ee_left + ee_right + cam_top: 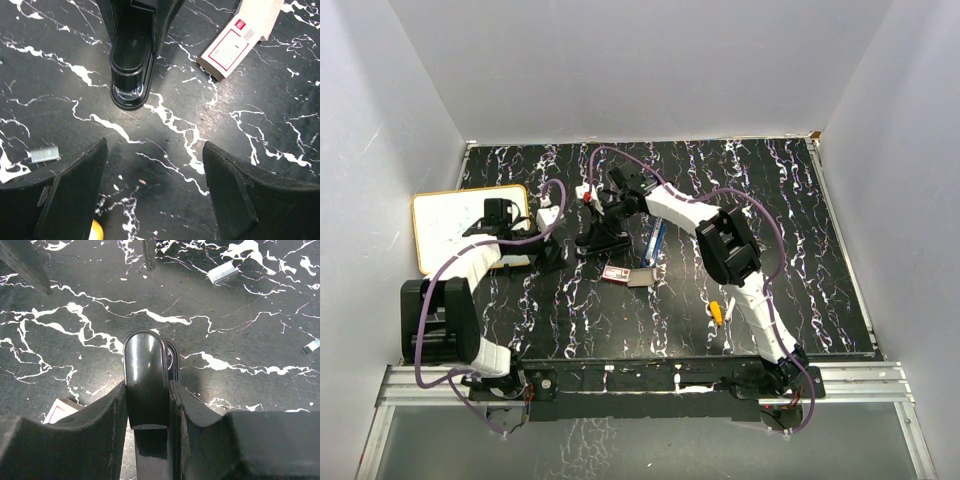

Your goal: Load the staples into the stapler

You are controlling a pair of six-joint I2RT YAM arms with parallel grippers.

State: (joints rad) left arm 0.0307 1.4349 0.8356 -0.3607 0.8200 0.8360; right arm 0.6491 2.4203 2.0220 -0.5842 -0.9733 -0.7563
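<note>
The black stapler [603, 238] stands mid-table; my right gripper [147, 405] is shut on its glossy upper arm [146, 375], one finger pressing each side. The staples, a small red-and-white box [615, 273] with its tan tray [640, 277] slid out, lie just in front of the stapler. In the left wrist view the box [235, 42] is at the upper right and the stapler's nose [131, 75] at the top. My left gripper [155, 170] hangs open over bare table to the stapler's left, holding nothing. A loose staple strip [44, 155] lies by its left finger.
A white board [470, 225] lies at the left edge under the left arm. A long blue object [655, 243] lies right of the stapler. A yellow-tipped pen [717, 312] rests near the right arm's base. More staple strips [223, 272] lie beyond the stapler.
</note>
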